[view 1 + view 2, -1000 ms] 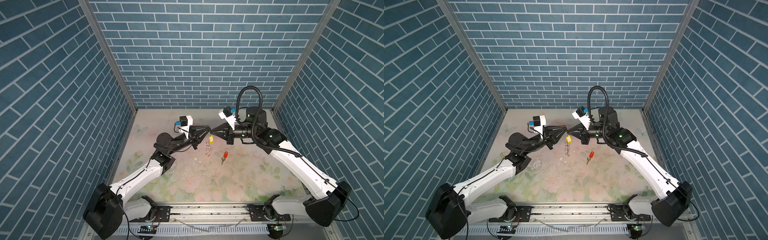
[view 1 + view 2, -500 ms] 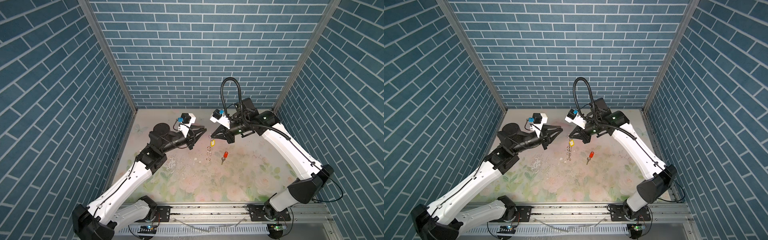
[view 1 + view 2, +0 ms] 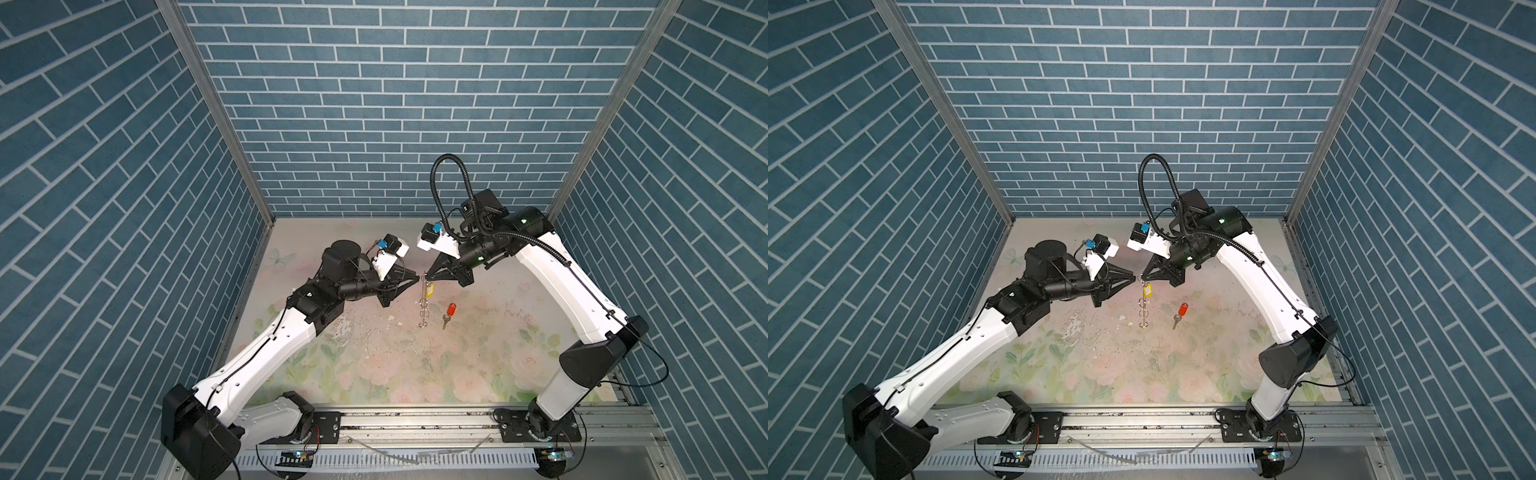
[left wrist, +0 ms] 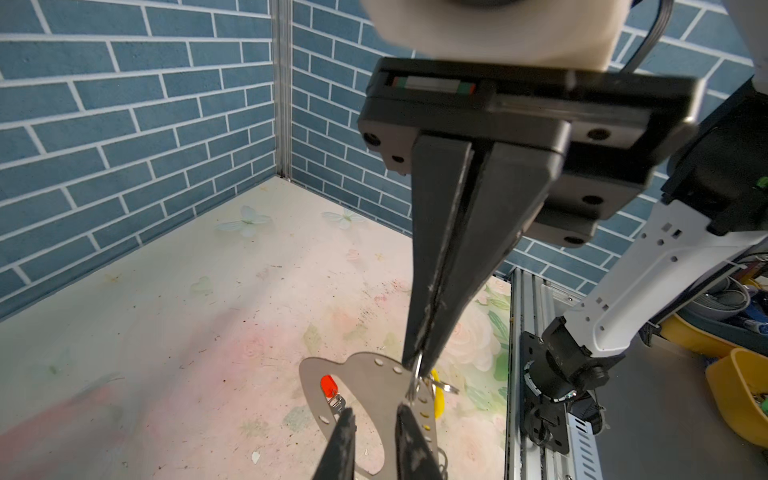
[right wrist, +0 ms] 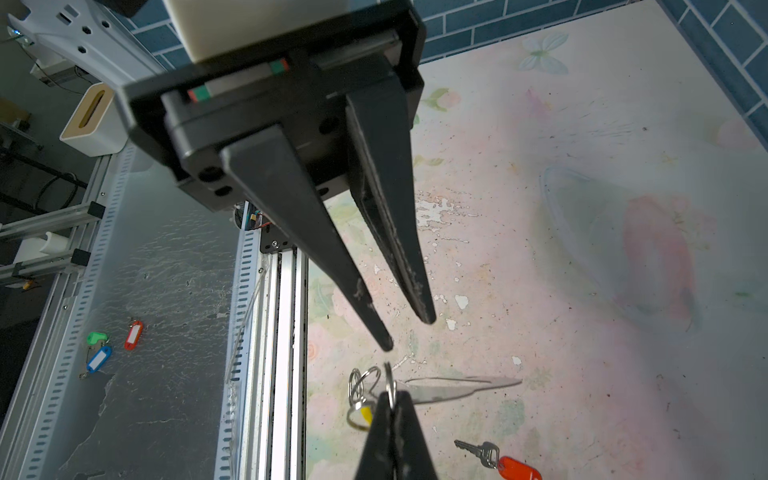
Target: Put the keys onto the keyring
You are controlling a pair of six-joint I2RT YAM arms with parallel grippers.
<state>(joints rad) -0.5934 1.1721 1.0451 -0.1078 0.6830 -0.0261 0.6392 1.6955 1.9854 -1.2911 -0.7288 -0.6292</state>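
keyring (image 4: 361, 372) hangs from right fingers (image 4: 436, 249), pinched on its upper edge; left fingers (image 5: 291, 228) slightly parted, empty, beside.

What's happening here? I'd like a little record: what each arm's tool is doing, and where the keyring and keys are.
right tool: shut, pinching a silver ring of the keyring
keyring: hanging from the right tool
left tool: open, empty, tips close beside the keyring
yellow-tag key: dangling near the keyring's top
red-tag key: lying loose on the table, untouched
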